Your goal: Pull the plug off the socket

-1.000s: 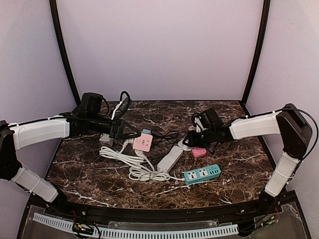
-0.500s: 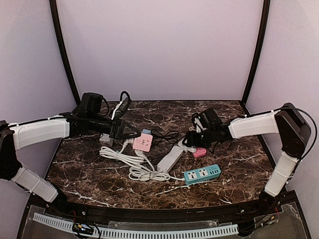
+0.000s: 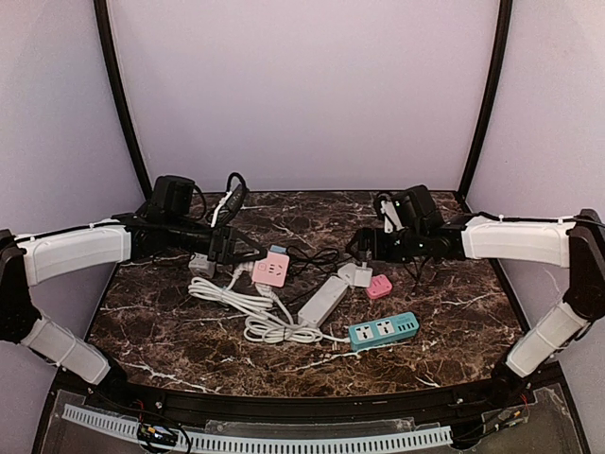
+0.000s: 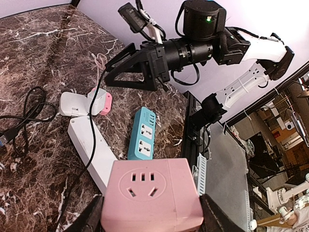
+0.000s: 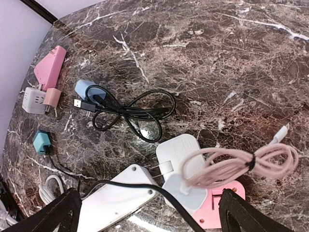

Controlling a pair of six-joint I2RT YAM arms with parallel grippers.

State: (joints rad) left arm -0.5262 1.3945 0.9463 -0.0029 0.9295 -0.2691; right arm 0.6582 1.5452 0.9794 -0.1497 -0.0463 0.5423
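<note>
My left gripper is shut on the pink socket cube, one finger on each of its sides; the cube's face holes are bare. The top view has this cube left of centre, with the left gripper on it. A white plug lies flat on the marble, its two prongs bare and pointing at the end of a white power strip. A looped pink cable rests on the plug. My right gripper hovers open above the plug, touching nothing. From above, the right gripper is just behind the plug.
A small pink adapter touches the plug. A teal power strip lies near the front, a white cable coil to its left. A black cable loop and a blue plug lie behind the white strip.
My right gripper opened, let go of the white plug and drew back up and to the right. The plug now lies on the table. The left arm has not moved.
</note>
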